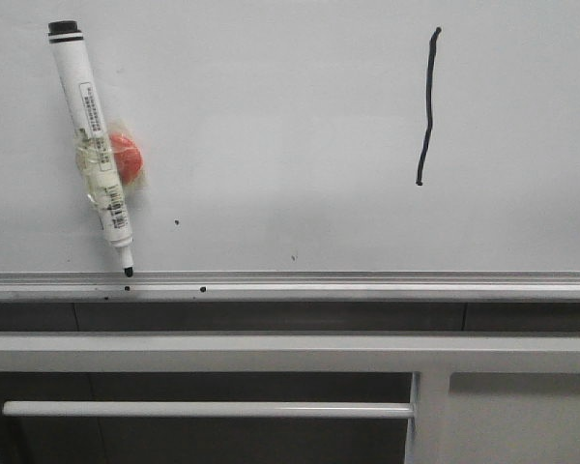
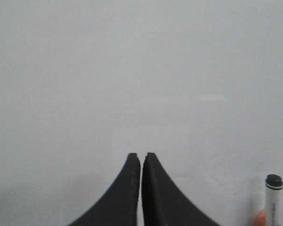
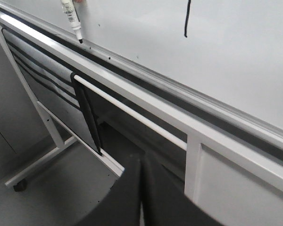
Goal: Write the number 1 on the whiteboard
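The number 1 point(image 1: 426, 106) stands on the whiteboard point(image 1: 271, 116) toward two o'clock: a thin, slightly wavy black stroke, nearly vertical. A marker pen point(image 1: 92, 145) leans at nine o'clock, tip on the aluminium rail point(image 1: 367, 283). Left gripper point(image 2: 141, 162) and right gripper point(image 3: 140, 188) both have jaws pressed together, empty.

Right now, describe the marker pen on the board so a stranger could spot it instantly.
On the whiteboard, look to its left part, just above the silver rail. The marker pen leans there, white-bodied, black tip down, over an orange-red magnet. The number 1 is only a thin black line.
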`<act>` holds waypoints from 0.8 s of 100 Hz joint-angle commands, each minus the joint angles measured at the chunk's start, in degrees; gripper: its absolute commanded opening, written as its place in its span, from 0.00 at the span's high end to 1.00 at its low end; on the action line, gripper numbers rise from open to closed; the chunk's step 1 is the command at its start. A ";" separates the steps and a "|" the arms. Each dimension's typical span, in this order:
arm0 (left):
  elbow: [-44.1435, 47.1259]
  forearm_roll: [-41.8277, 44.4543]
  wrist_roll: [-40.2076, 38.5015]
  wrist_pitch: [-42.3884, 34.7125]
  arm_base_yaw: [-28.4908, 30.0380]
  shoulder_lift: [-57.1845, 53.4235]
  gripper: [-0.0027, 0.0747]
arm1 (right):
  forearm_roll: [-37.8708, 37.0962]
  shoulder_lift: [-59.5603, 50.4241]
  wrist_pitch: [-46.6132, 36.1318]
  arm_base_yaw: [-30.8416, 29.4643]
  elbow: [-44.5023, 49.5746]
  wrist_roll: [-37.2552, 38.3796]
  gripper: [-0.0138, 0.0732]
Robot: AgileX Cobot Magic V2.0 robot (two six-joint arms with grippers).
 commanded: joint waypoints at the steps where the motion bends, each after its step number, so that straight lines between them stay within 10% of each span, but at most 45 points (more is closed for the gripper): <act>1: -1.36 2.63 -0.76 -5.74 7.16 0.49 0.99 | 0.89 0.43 -3.40 -0.34 -1.56 -0.12 0.90; 55: 1.76 12.83 -25.20 -22.57 35.68 -2.41 0.99 | 0.89 0.43 -3.40 -0.34 -1.56 -0.12 0.90; 70: 2.48 12.83 -24.04 -26.59 38.85 -3.03 0.99 | 0.89 0.43 -3.40 -0.34 -1.56 -0.12 0.90; 80: 2.48 3.59 -8.54 -27.22 38.86 -3.58 0.99 | 0.89 0.43 -3.40 -0.34 -1.56 -0.12 0.90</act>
